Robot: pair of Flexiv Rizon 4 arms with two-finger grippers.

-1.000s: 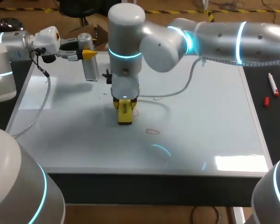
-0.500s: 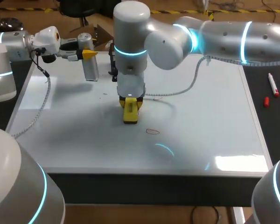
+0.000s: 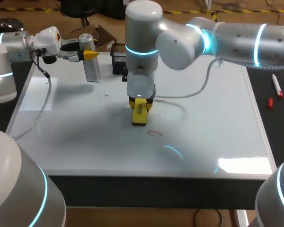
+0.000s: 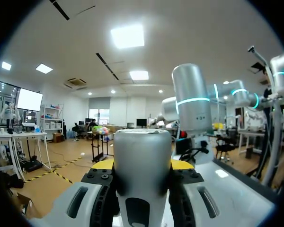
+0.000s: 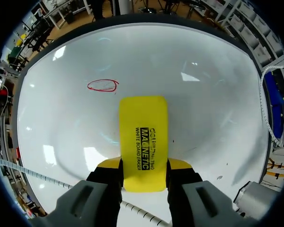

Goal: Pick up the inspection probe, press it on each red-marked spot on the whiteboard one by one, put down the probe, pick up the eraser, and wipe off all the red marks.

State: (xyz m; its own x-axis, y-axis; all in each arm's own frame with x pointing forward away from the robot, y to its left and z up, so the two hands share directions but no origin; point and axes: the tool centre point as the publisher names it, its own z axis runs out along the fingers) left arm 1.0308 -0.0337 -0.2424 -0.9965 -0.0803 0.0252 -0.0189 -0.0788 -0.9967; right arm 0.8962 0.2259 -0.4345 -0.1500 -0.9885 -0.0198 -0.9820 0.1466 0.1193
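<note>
**Trainee:** Head view: what did you log?

**Operator:** My left gripper (image 3: 86, 55) hovered over the far left corner of the whiteboard (image 3: 217, 118). Its fingers pinched the inspection probe (image 3: 91, 66), which hung upright above that corner. My right gripper (image 3: 139, 108) stood over the whiteboard's middle, its jaws clamped on the yellow eraser (image 3: 139, 117). One red mark (image 3: 155, 133), a small oval, lay on the whiteboard just nearer its front edge than the eraser. I could not tell whether the eraser touched the surface.

**Trainee:** Left wrist view?

**Operator:** The inspection probe (image 4: 142, 151) filled the gap between the left gripper's (image 4: 142, 164) yellow tips, which pressed on it from both sides. The whiteboard showed only as a pale strip beside it.

**Trainee:** Right wrist view?

**Operator:** The eraser (image 5: 143, 142) sat gripped between the right gripper's (image 5: 144, 163) two fingers, pointing out at the whiteboard (image 5: 203, 109). The red mark (image 5: 102, 85) lay on the whiteboard ahead of the eraser, a little to one side and apart from it.
</note>
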